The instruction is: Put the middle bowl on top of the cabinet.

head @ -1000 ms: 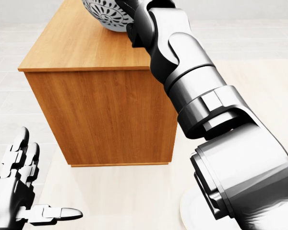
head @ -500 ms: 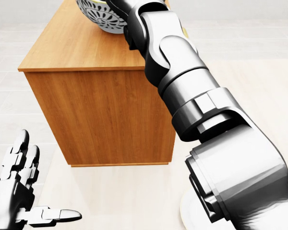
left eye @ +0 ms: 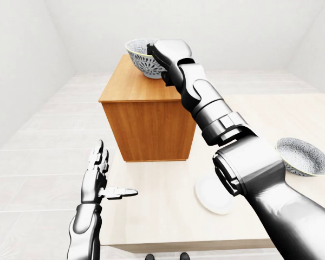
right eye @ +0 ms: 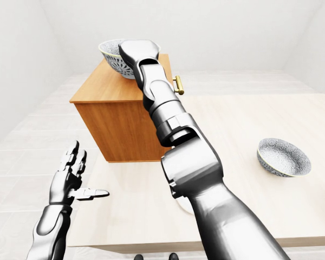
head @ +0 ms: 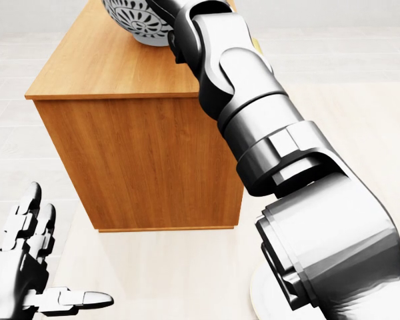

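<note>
A patterned grey-and-white bowl (left eye: pixel 140 60) hovers at the far end of the wooden cabinet's top (left eye: pixel 131 85), close to its surface. My right hand (left eye: pixel 156 52) reaches out over the cabinet and is shut on the bowl's right rim. Its fingers are mostly hidden behind the wrist. In the head view only the bowl's underside (head: pixel 135 21) shows at the top edge. My left hand (left eye: pixel 104 176) hangs open at the lower left, palm sideways and thumb out, with nothing in it.
The cabinet (left eye: pixel 149 130) stands on a light wooden table (left eye: pixel 151 216) and has a gold handle (right eye: pixel 178 85) on its right side. A second patterned bowl (right eye: pixel 283 156) sits at the table's right. A white plate (left eye: pixel 212 195) lies partly under my right arm.
In the head view the bowl and my right hand have shifted slightly left over the cabinet top. The left hand has stayed where it was.
</note>
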Controlling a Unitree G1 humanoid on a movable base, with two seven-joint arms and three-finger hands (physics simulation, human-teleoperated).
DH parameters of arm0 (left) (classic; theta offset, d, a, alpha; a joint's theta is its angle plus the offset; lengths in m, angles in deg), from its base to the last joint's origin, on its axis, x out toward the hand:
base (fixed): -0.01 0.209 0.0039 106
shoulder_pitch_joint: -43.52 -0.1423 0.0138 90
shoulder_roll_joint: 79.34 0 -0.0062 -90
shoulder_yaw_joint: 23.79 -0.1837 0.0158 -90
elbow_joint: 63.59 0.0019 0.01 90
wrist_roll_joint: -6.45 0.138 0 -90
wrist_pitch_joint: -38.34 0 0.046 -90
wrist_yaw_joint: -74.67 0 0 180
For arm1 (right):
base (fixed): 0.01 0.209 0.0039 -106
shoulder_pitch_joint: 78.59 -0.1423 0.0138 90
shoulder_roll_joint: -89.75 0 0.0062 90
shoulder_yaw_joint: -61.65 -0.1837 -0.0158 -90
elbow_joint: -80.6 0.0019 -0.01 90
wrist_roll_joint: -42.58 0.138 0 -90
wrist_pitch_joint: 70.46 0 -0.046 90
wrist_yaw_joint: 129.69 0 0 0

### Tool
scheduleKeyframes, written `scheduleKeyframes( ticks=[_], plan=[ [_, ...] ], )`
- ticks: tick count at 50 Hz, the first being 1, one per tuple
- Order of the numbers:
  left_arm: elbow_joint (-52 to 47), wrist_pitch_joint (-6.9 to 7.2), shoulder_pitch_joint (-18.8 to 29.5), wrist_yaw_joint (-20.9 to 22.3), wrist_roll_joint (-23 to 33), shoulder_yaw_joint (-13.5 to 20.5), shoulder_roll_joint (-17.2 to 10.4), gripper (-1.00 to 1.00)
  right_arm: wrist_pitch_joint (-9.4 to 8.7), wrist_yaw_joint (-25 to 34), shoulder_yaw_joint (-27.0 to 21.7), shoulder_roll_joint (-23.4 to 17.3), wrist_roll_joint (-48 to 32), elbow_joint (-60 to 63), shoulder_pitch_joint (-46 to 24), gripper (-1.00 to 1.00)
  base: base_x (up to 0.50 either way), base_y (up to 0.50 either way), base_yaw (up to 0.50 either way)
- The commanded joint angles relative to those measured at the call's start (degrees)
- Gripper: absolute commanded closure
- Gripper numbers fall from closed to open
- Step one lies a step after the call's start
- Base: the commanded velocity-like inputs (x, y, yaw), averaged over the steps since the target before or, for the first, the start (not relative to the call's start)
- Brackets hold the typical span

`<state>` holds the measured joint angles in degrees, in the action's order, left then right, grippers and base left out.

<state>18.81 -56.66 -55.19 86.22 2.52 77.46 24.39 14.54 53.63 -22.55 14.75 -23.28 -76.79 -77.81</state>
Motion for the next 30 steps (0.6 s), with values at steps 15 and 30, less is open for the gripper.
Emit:
scheduleKeyframes(
  ticks=[15, 30],
  plan=[
    [3.10, 0.00, 0.65, -0.24, 0.71, -0.64, -0.02, -1.00, 0.00, -0.97, -0.68, 0.14, 0.28, 0.19, 0.47, 0.57, 0.00, 0.00, 0.00],
    [3.13, 0.00, 0.91, -0.48, 0.75, -0.76, -0.28, -1.00, 0.00, -1.06, -0.85, 0.02, 0.31, 0.25, 0.43, 0.02, 0.00, 0.00, 0.00]
  ],
)
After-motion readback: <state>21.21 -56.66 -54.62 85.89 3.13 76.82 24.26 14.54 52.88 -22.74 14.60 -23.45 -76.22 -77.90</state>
